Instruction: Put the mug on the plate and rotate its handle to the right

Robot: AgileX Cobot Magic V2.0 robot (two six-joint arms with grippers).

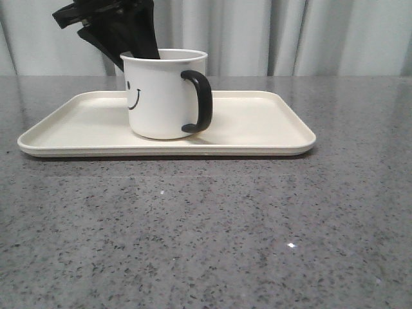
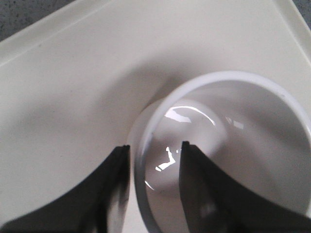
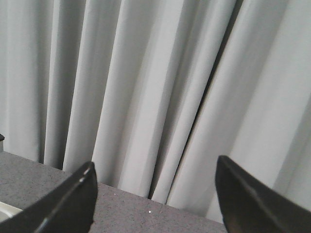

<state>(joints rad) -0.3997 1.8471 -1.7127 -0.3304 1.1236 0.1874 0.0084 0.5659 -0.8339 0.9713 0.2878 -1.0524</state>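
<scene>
Mug [image 1: 161, 96]: upright on plate [image 1: 270, 132], handle [image 1: 199, 101] facing right. Rigid, glossy, prob. slippery; hold by rim. Left gripper [image 2: 154, 148] fingers straddle rim wall, narrow gap. Right gripper [image 3: 155, 194] wide open, empty.

On the table [image 1: 206, 244] before us, the plate [image 1: 257, 132] lay crosswise, its long side toward us, with the mug [image 1: 161, 96] standing upright on it, left of the plate's middle. The handle [image 1: 199, 101] pointed to our right. Our left gripper [image 2: 154, 145] reached in from behind and above at the mug's left rear, one finger inside the mug and the other outside its wall, the rim between them. Behind the table hung a curtain [image 1: 309, 35]. Our right gripper [image 3: 154, 179] was well apart from the mug, facing the curtain across the table's far edge, its fingers spread wide.
</scene>
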